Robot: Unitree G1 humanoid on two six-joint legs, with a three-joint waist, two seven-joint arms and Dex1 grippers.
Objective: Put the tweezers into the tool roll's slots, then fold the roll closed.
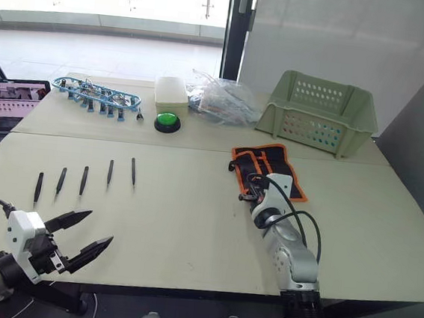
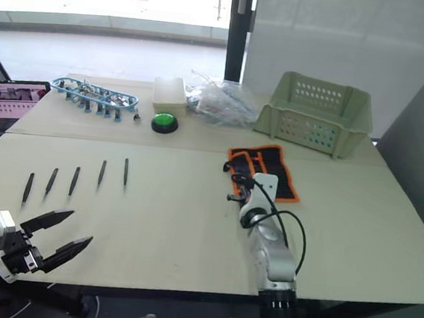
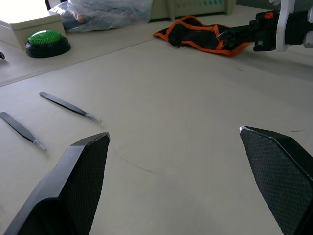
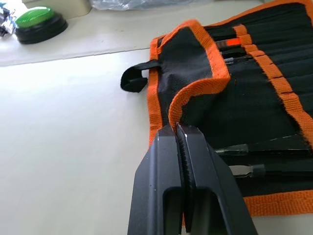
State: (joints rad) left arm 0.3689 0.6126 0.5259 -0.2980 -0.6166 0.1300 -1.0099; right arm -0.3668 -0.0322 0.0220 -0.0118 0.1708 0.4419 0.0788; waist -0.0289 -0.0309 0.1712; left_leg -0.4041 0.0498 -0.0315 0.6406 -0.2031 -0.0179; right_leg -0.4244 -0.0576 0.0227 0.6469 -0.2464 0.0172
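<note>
Several slim black tweezers (image 1: 84,180) lie in a row on the table's left half, just ahead of my left gripper (image 1: 84,237). That gripper hovers open above the table's near edge, and two of the tweezers (image 3: 68,105) show past its fingers. The tool roll (image 1: 272,162), black with orange edging, lies right of centre with one flap folded up. My right gripper (image 4: 177,131) is shut on the orange edge of that flap at the roll's near left corner. A small black strap (image 4: 133,78) sticks out beside it.
At the back right stands a pale green perforated basket (image 1: 318,113). Along the back lie clear plastic bags (image 1: 222,96), a cream box (image 1: 171,91), a green button (image 1: 167,121) and a blue rack of clips (image 1: 98,95). A laptop (image 1: 11,102) sits at the far left.
</note>
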